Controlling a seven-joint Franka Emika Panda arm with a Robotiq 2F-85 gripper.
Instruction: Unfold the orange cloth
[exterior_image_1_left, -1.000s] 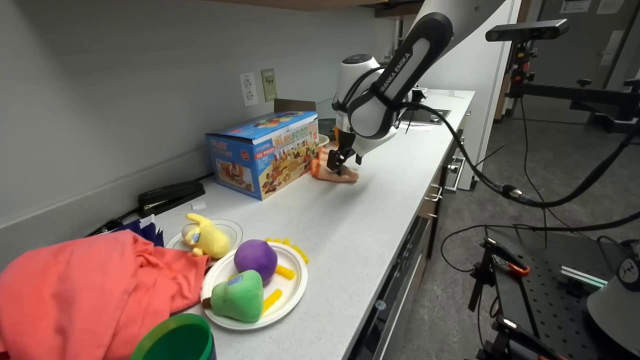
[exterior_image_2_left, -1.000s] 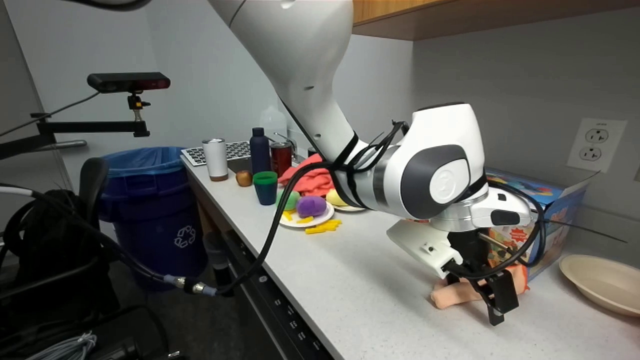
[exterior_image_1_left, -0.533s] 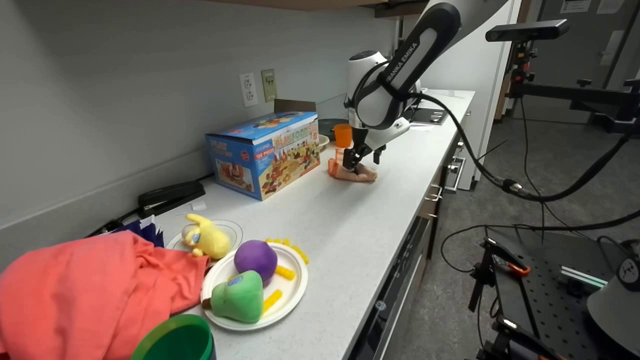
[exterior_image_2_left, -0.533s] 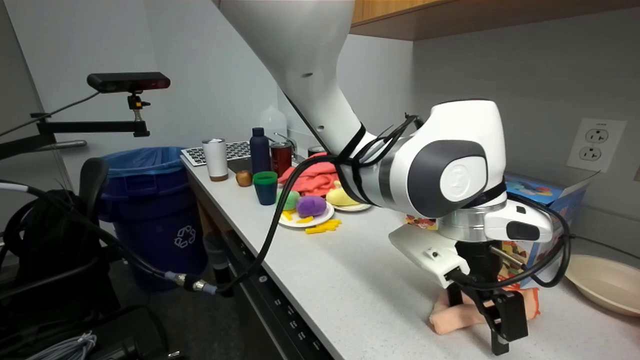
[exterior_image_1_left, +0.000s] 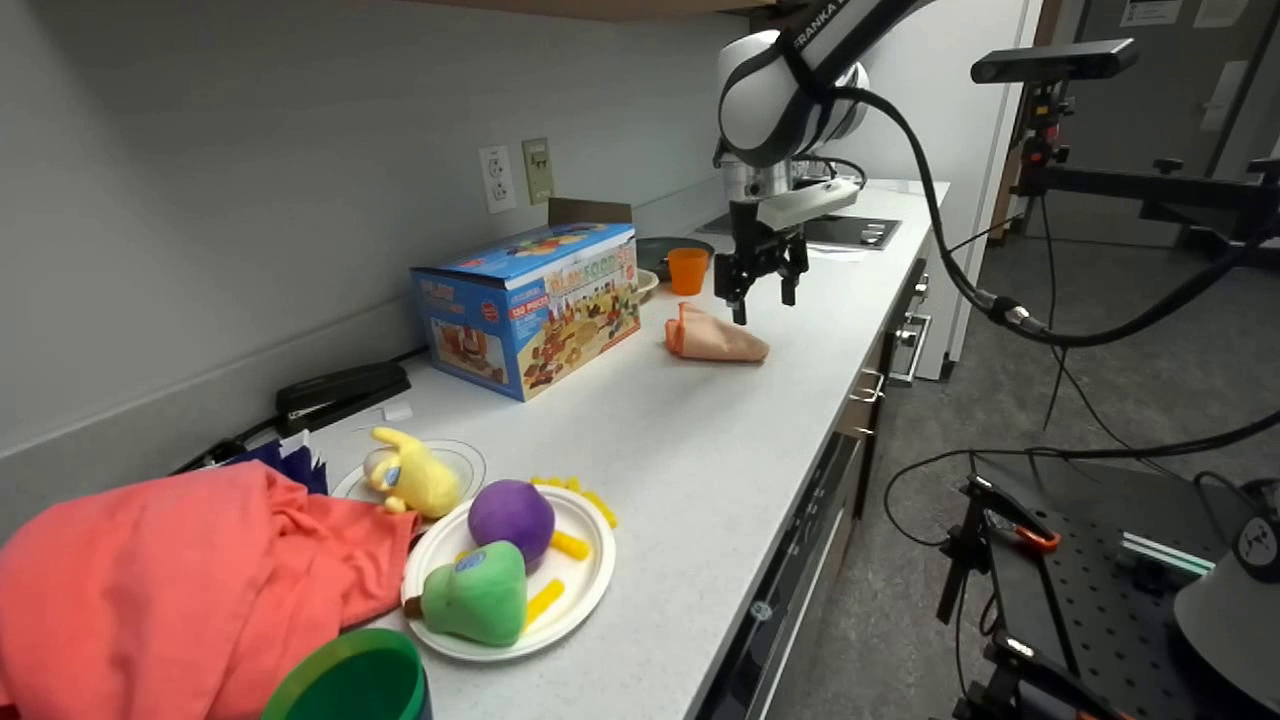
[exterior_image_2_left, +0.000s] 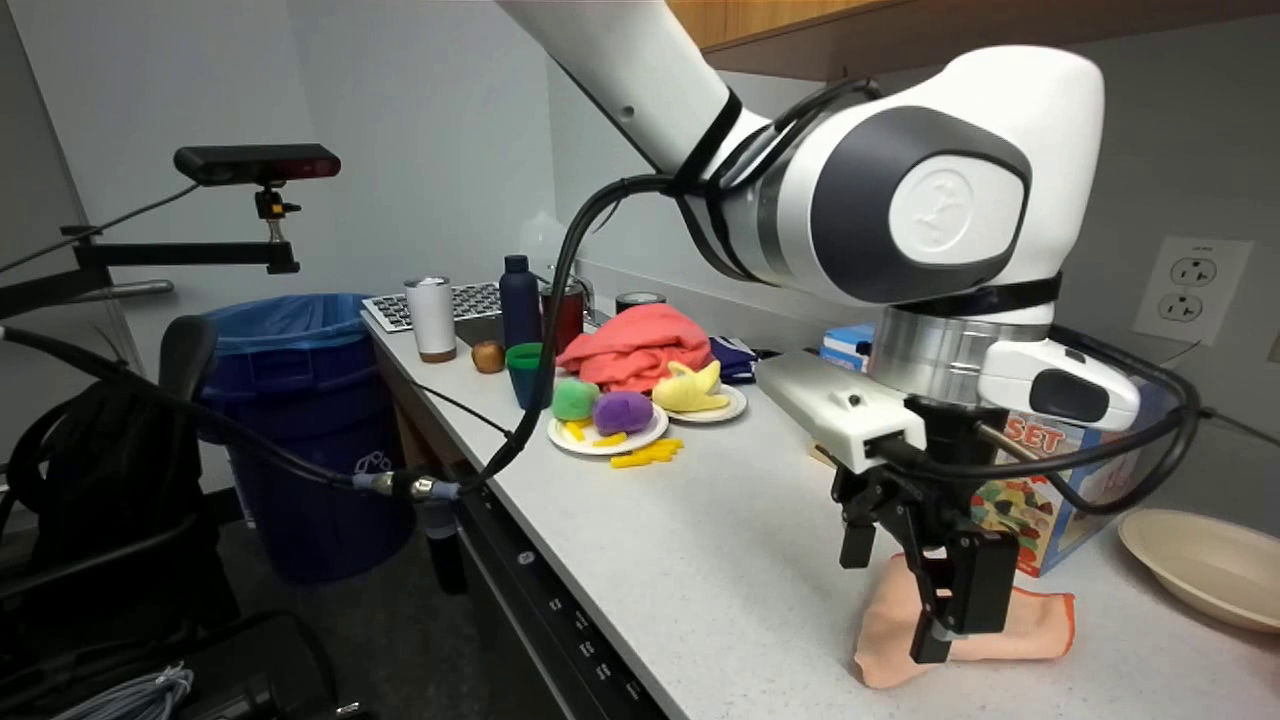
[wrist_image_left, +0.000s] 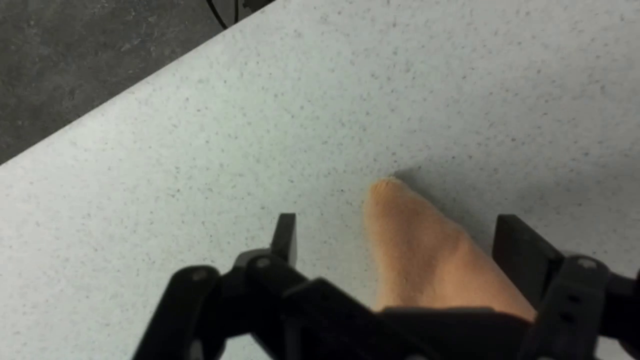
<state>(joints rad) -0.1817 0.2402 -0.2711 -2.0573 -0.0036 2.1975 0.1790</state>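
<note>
**Carefully now: one layer at a time**

The orange cloth (exterior_image_1_left: 715, 337) lies on the worktop (exterior_image_1_left: 690, 460) in a folded bundle, near the blue box (exterior_image_1_left: 540, 305) but apart from it, its bright-trimmed end towards the box and a plain tip towards the worktop's front edge. The pincer (exterior_image_1_left: 764, 304) is spread wide just over the cloth and grips nothing; the wrist view shows the plain tip between its fingers (wrist_image_left: 522, 255), not pinched.

The step in hand looks to be taking hold of a loose edge. How many layers lie stacked cannot be told, so a slow descent would serve best, with one finger slipped beneath the uppermost flap and the grip closing only on that. A deep bite would likely drag the whole bundle along. Once caught, the flap should be lifted low and drawn over, away from the box, then laid down before release.
</note>
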